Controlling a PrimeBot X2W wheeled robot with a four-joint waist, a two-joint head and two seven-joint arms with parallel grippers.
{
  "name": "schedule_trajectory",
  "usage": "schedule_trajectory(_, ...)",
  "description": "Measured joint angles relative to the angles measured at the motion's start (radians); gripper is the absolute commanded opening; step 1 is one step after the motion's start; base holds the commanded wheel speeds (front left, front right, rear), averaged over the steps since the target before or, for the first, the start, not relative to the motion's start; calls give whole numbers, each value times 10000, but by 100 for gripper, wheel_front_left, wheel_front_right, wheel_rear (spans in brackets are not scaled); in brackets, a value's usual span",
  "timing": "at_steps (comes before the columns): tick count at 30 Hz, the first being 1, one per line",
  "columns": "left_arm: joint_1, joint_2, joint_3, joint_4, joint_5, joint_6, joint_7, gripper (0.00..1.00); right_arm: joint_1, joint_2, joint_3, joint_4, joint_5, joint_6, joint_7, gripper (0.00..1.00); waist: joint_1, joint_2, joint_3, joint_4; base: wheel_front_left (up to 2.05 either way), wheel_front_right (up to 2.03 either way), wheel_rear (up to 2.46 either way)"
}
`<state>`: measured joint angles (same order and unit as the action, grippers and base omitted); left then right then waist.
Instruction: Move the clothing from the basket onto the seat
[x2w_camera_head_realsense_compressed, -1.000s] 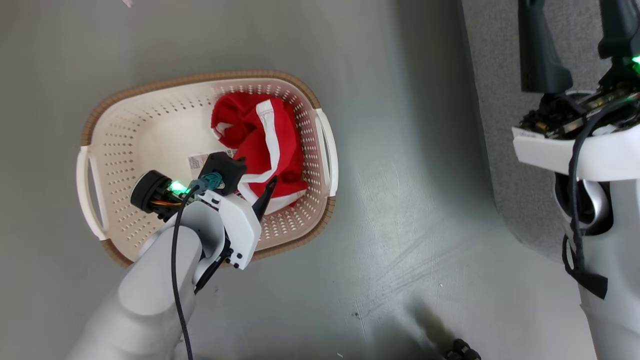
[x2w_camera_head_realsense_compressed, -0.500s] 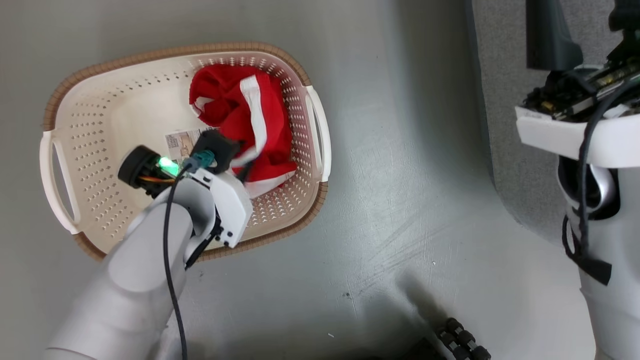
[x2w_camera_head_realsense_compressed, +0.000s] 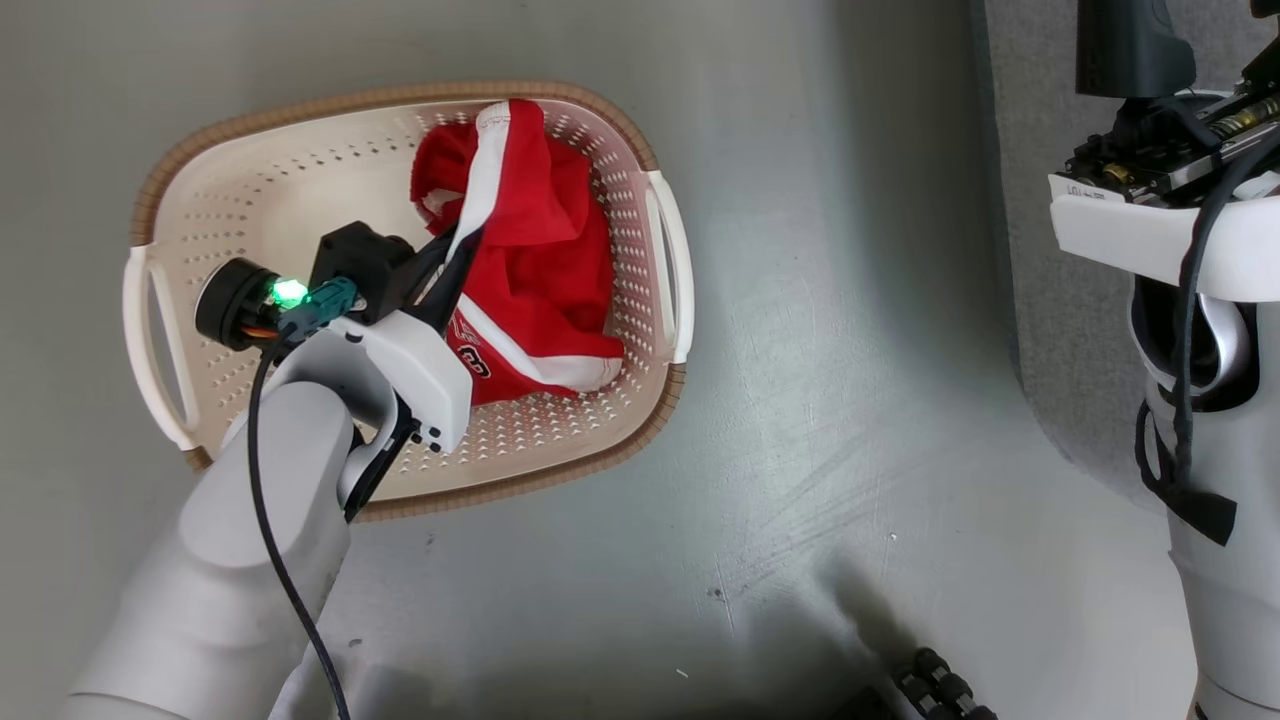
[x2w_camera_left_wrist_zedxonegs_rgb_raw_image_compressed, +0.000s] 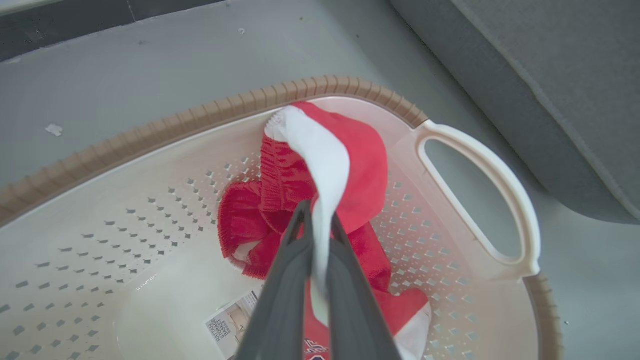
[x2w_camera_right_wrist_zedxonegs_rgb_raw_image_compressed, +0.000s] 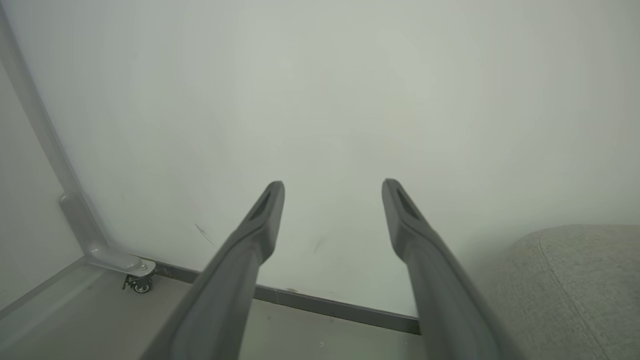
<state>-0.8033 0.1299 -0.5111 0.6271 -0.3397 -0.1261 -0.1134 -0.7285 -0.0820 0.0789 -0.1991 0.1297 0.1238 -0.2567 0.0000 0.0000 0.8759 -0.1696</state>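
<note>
Left arm: pale grey forearm (x2w_camera_head_realsense_compressed: 230, 540) comes in from lower left, white wrist housing (x2w_camera_head_realsense_compressed: 415, 365) tilted, green light (x2w_camera_head_realsense_compressed: 290, 292) lit beside it. Left gripper (x2w_camera_left_wrist_zedxonegs_rgb_raw_image_compressed: 317, 216), two long dark fingers, pressed together, pinching the white stripe of the red soft clothing (x2w_camera_left_wrist_zedxonegs_rgb_raw_image_compressed: 367, 167). Right gripper (x2w_camera_right_wrist_zedxonegs_rgb_raw_image_compressed: 332, 192): fingers spread wide apart, holding nothing. Right arm's white wrist (x2w_camera_head_realsense_compressed: 1150, 240) at far right.

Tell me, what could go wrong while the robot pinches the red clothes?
The left gripper pinches just the white stripe of the clothing, so the soft fabric might slip out when lifted.
The rest lies bunched low in the basket; it could snag there and drag the basket along.
The seat sits off to the side, so a slip could land the clothing on the floor.
</note>
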Motion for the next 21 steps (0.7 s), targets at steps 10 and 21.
schedule_trajectory(10,340,-82,543,-401,-447,48,-1045,0,0,-153,0,213,-65,0,0,100,0,0,-513,331,0,0,0)
schedule_trajectory(21,963,-261,1172,-1237,-665,293,-1360,0,244,-247,-23,800,-58,0,-2,100,0,0,-1325,705,0,0,0)
